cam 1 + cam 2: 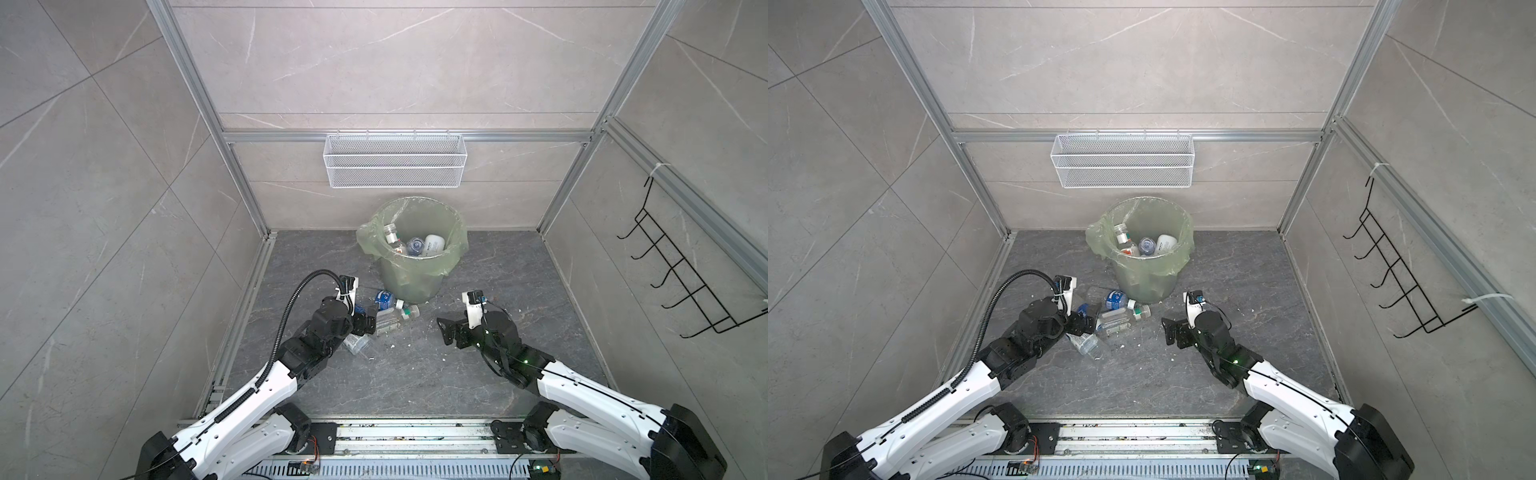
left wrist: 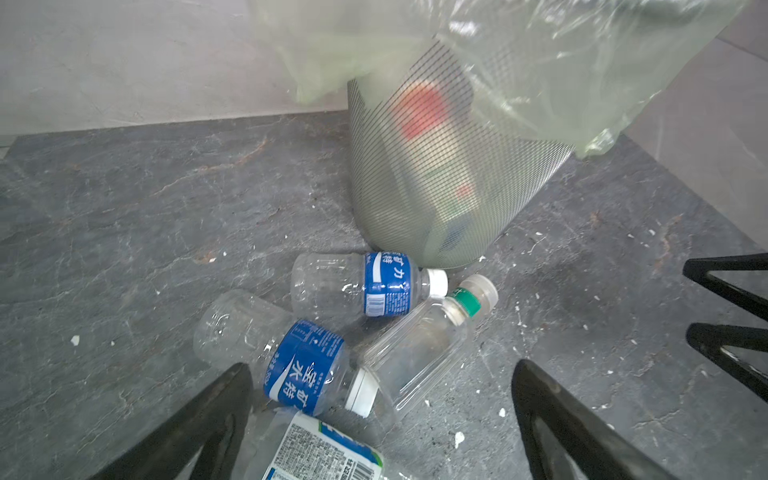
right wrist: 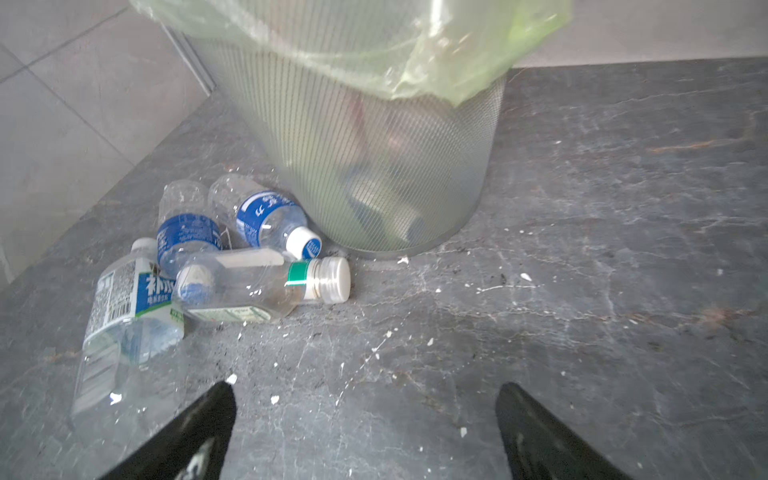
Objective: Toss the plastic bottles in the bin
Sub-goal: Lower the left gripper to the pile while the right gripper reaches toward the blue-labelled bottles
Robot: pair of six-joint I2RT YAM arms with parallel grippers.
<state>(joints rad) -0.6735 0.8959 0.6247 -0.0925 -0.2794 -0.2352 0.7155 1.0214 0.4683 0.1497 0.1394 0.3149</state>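
Note:
The bin (image 1: 409,274) (image 1: 1144,278) stands at the back of the dark floor and holds several plastic bottles (image 1: 415,245). More bottles lie on the floor by its front left. Two have blue labels (image 2: 361,284) (image 2: 291,365), one is square with a green band (image 2: 419,345) (image 3: 249,286), and one carries a white and green label (image 2: 320,453) (image 3: 129,316). My left gripper (image 2: 380,365) (image 1: 368,320) hangs open over this pile, its fingers well above the bottles, not gripping any. My right gripper (image 3: 365,384) (image 1: 449,330) is open over bare floor, right of the pile.
A white wire mesh basket (image 1: 392,160) hangs on the back wall above the bin. A black wire hook rack (image 1: 681,274) is fixed to the right wall. Aluminium frame rails edge the floor, and white crumbs are scattered on it.

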